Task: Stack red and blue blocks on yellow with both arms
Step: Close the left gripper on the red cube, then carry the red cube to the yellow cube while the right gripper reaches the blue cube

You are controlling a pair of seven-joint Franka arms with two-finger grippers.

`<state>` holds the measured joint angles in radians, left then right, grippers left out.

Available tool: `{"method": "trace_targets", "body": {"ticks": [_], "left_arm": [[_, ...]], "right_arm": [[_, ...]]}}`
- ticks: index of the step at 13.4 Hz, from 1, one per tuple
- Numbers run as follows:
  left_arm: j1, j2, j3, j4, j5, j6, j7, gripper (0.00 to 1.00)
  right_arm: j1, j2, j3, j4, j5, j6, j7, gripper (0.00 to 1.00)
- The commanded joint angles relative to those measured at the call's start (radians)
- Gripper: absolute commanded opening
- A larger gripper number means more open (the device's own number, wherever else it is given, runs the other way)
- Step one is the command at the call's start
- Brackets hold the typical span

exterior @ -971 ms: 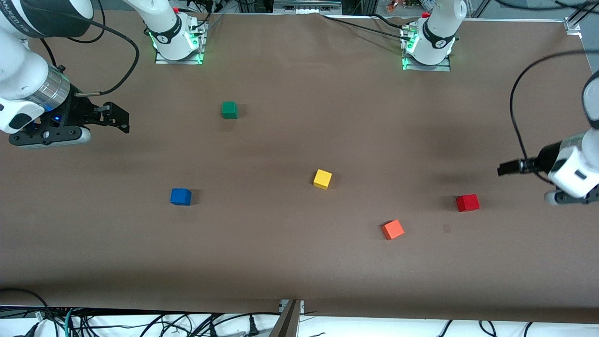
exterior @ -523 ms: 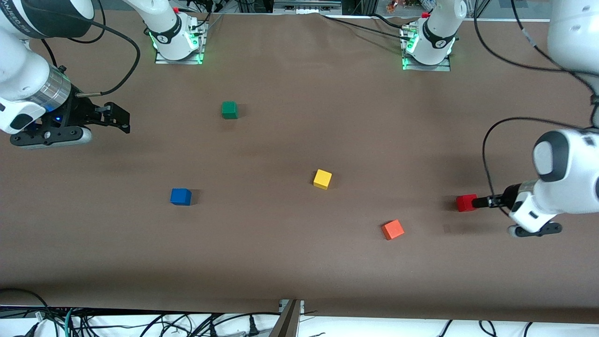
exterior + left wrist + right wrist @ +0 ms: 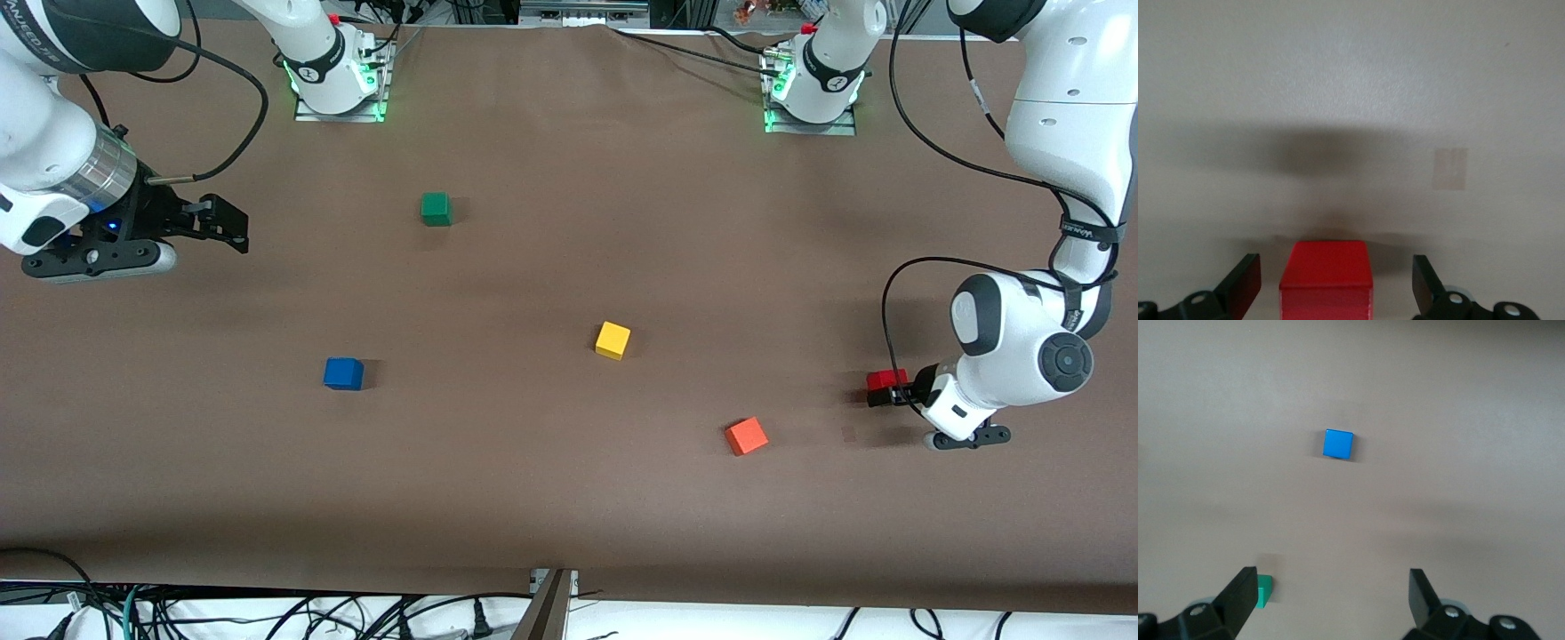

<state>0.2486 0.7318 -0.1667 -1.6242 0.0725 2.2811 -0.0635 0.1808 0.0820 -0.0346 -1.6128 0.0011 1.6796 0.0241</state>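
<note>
Front view: left gripper low at red cube near table edge at left arm's end; yellow cube mid-table; blue cube toward right arm's end. Right gripper waits, up over table

Left wrist: jaws wide, straddling red cube, not touching; prob light, rigid, matte, so grip flat side faces

Right wrist: jaws wide, empty; blue cube below, green cube nearby

Two glossy white arms w/ dark grey joints, black cables looping off wrists; bases glow green. Right arm: silver wrist ring, blue LED, black tool.
</note>
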Motion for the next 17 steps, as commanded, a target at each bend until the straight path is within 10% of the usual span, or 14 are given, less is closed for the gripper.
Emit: {"method": "trace_targets", "body": {"ticks": [1,3,4,10,17], "left_arm": [[0.008,-0.020,-0.005,-0.063,0.020,0.020,0.016,0.91],[0.006,-0.031,-0.005,-0.080,0.021,0.002,0.016,0.14],[0.006,-0.034,-0.007,-0.071,0.021,-0.023,0.016,0.00],[-0.066,-0.066,-0.043,0.136,0.020,-0.229,-0.002,0.00],[-0.567,-0.028,-0.034,0.311,0.007,-0.358,-0.424,0.00]], "right_arm": [[-0.004,0.005,0.007,0.019,-0.001,-0.018,-0.013,1.00],[-0.004,0.008,0.007,0.019,-0.001,-0.018,-0.012,1.00],[-0.004,0.009,0.007,0.019,-0.001,-0.018,-0.012,1.00],[-0.003,0.010,0.009,0.019,-0.001,-0.035,-0.010,1.00],[0.002,0.144,0.002,0.019,-0.018,0.020,-0.006,1.00]]}}
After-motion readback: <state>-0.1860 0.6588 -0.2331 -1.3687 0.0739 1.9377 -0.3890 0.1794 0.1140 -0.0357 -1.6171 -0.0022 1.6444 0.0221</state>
